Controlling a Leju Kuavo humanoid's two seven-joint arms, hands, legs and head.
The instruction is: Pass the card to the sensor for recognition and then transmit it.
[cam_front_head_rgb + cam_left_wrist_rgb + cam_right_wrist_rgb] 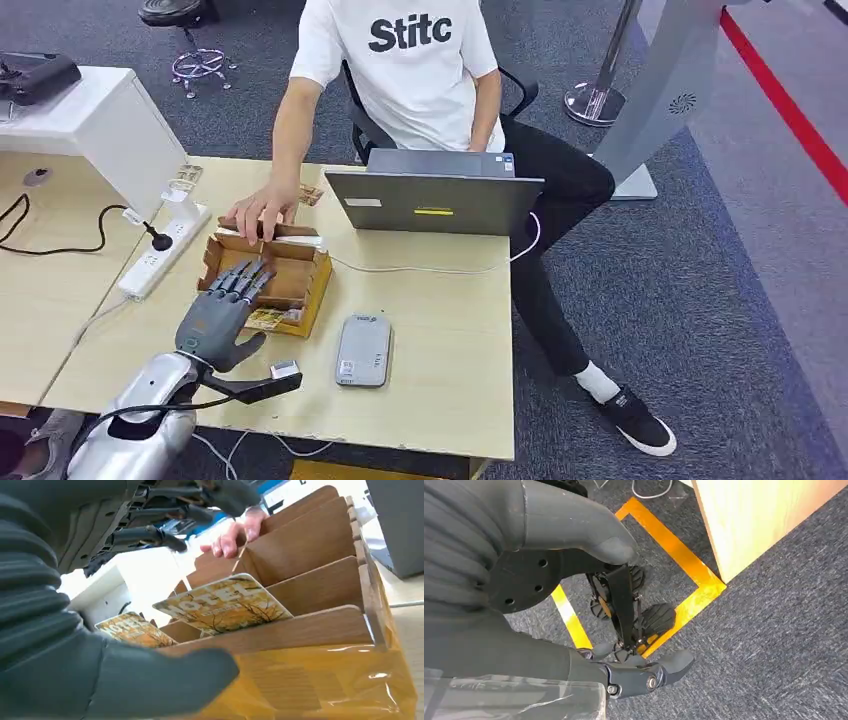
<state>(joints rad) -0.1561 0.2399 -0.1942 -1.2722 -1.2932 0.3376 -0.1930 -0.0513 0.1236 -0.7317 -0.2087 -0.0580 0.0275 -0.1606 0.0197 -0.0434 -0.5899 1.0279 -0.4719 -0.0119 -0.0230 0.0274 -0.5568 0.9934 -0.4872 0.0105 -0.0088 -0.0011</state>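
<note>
A slotted wooden card box [302,284] wrapped in yellow film stands on the table near its left front. Hotel cards [223,603] lean in the front slots of the box [310,629], with a second card [134,629] beside the first. My left hand [222,312] hovers over the box with its fingers [150,534] stretched above the slots and its thumb [150,680] apart, holding nothing. The grey sensor pad [364,349] lies flat just right of the box. My right hand [539,575] hangs beside the table over the floor, holding nothing.
A seated person in a white shirt rests a hand [258,213] on the far end of the box. An open laptop [435,197] stands behind the sensor, with a cable trailing from it. A white power strip [163,252] lies left of the box. The table front edge [400,440] is close.
</note>
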